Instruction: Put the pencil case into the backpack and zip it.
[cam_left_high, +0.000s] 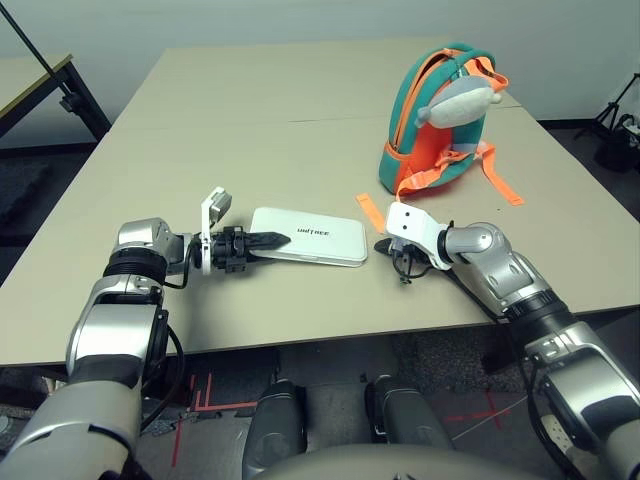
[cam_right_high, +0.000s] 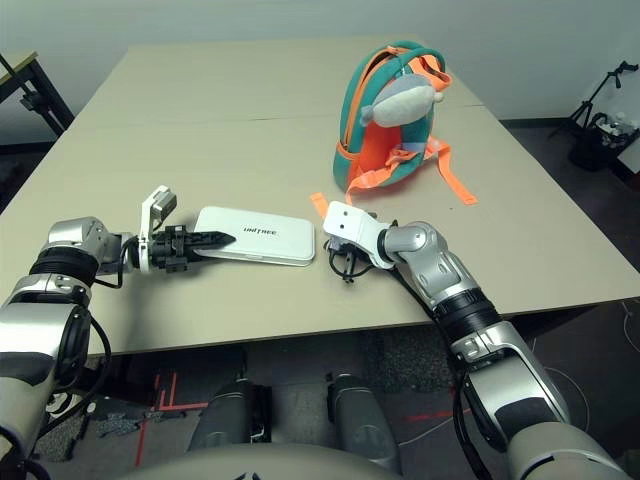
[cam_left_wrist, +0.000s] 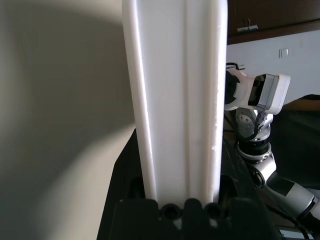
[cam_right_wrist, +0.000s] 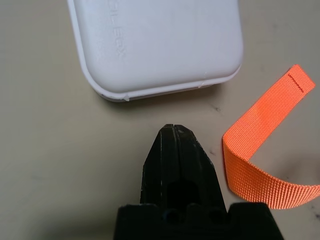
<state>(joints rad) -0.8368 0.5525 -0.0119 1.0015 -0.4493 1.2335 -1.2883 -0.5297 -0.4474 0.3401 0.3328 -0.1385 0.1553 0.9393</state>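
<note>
Desk (cam_left_high: 300, 130): wide beige top, made of two pieces with a seam running across its far half; carries all items listed. Backpack (cam_left_high: 432, 125): teal and orange, standing upright on the far right part of the desk, well apart from both arms; main opening not clearly visible from here, so zip state cannot be told. Plush fish charm (cam_left_high: 462, 100): grey-white, hanging on the front of the backpack near its top. Orange straps (cam_left_high: 500, 180): trailing from the backpack's base onto the desk, one loose end (cam_right_wrist: 265, 130) curling just beside the right fingers. Pencil case (cam_left_high: 310, 236): flat, white, rounded corners, dark lettering face up, lying on the near middle of the desk between the two arms, well short of the backpack. Left gripper (cam_left_high: 262, 241): black fingers pinching the left end of the pencil case, one above and one below its edge, as the left wrist view confirms. Right gripper (cam_right_wrist: 173, 134): black fingers pressed together, holding nothing, tip low over the desk just beside the right end of the pencil case, a narrow gap of bare desk between them.
</note>
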